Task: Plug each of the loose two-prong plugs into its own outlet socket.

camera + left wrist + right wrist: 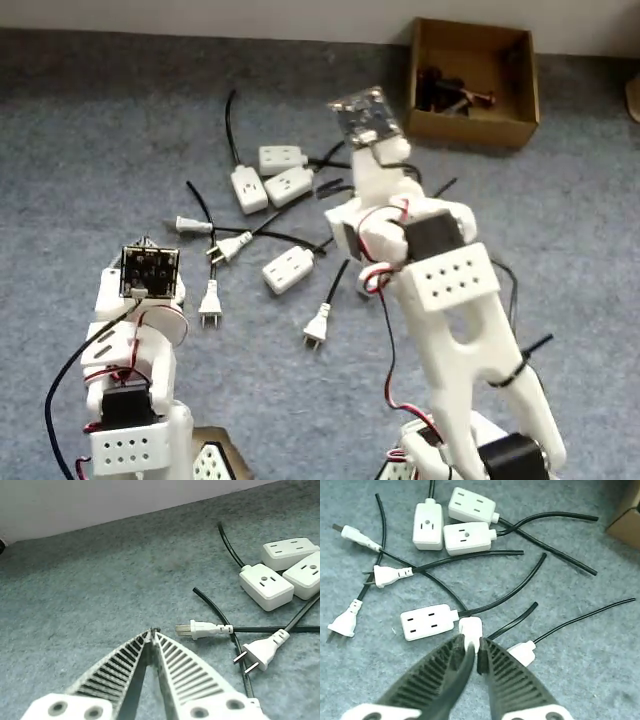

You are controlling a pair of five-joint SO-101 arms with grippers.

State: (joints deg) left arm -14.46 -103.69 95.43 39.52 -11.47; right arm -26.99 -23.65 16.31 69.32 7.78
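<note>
Right hand: My right hand [472, 642] is closed to a narrow gap on a white two-prong plug with a black cord [470, 626]. The plug body sits between the fingertips and looks pinched. Its prongs are hidden from me.
Left hand: My left hand [152, 631] is fully closed with the tips meeting. It holds nothing and hangs over the grey carpeted tabletop [75, 580].
Nearest socket: A white flat outlet socket block [427, 622] lies just beside my right fingertips with its slots facing up. I cannot tell whether it touches the held plug.
Other sockets: A cluster of three white socket blocks [467, 536] lies well beyond the right hand. None has a plug in it.
Loose plugs: A straight white plug [202, 629] and an angled white plug [262, 652] lie ahead of my left hand, near it.
Step in hand: I judge this to be the first insertion, with no socket filled yet.
Next move: The prongs must be turned toward the nearest slots, lined up squarely and pressed home. The block looks light and may slide, so my left hand should brace it.
</note>
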